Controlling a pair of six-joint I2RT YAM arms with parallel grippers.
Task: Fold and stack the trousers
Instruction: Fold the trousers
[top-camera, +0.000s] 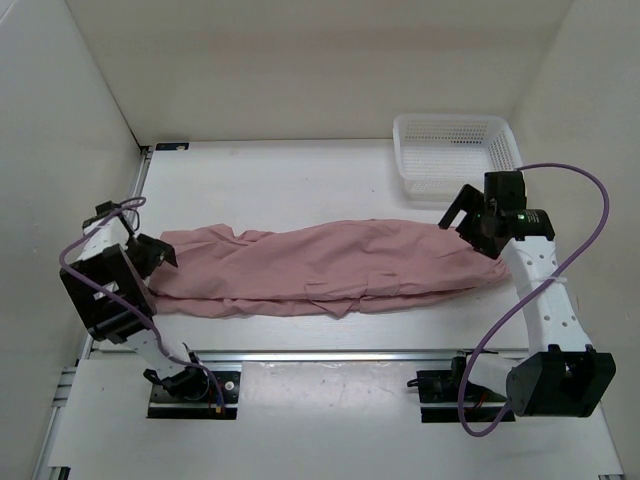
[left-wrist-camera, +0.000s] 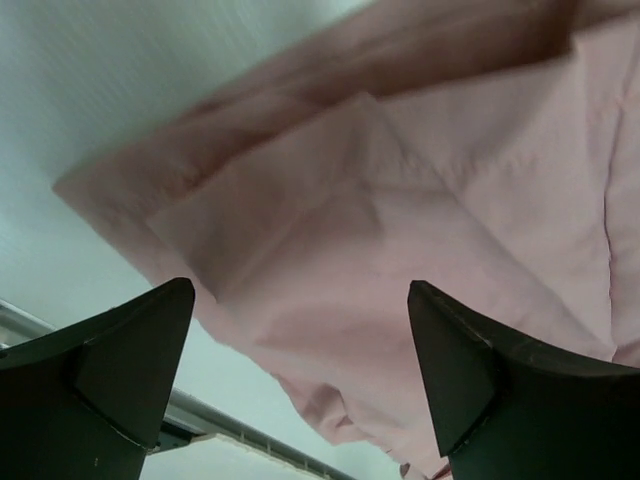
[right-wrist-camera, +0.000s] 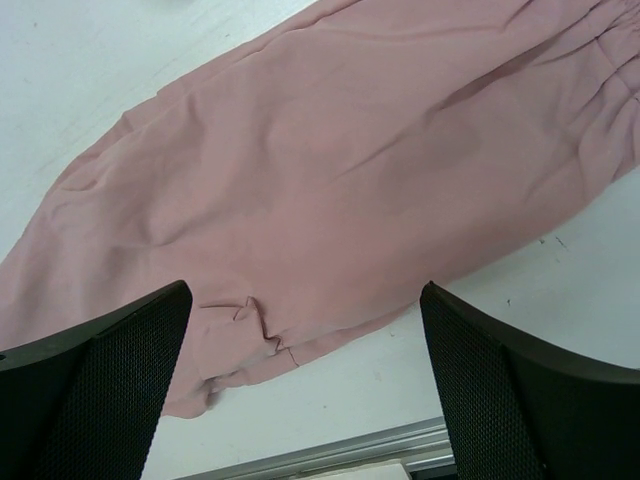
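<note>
Starting with the desk (top-camera: 300, 170): filling most of the top view, white, carrying everything else. Lying across its middle, stretching from the left side to the right: the trousers (top-camera: 330, 270), dusty pink and wrinkled, gathered waist pointing right, leg ends pointing left. Appearing to be doubled lengthwise already, one leg lying on the other, with an edge of the lower layer peeking out along the near side; judging this from the top view alone, so not swearing to it. Sitting in the far right corner, near the waist end but apart from the cloth: a white mesh basket (top-camera: 455, 150).

Moving down to the arms. Hanging over the leg ends at the left: the left tool (left-wrist-camera: 300, 290), spread wide, gripping nothing, with pink fabric showing through the gap below. Hanging over the waist end at the right: the right tool (right-wrist-camera: 305, 290), likewise spread wide and gripping nothing, with cloth and a strip of bare desk showing through its gap. Not being able to tell whether either is brushing the fabric.

Judging progress: sitting somewhere between early and midway. Counting the long fold as probably done. Leaving the crosswise folds, bringing one end over toward the other to shorten the strip, and then the placing as a neat stack. Seeing no crosswise fold anywhere yet.
</note>
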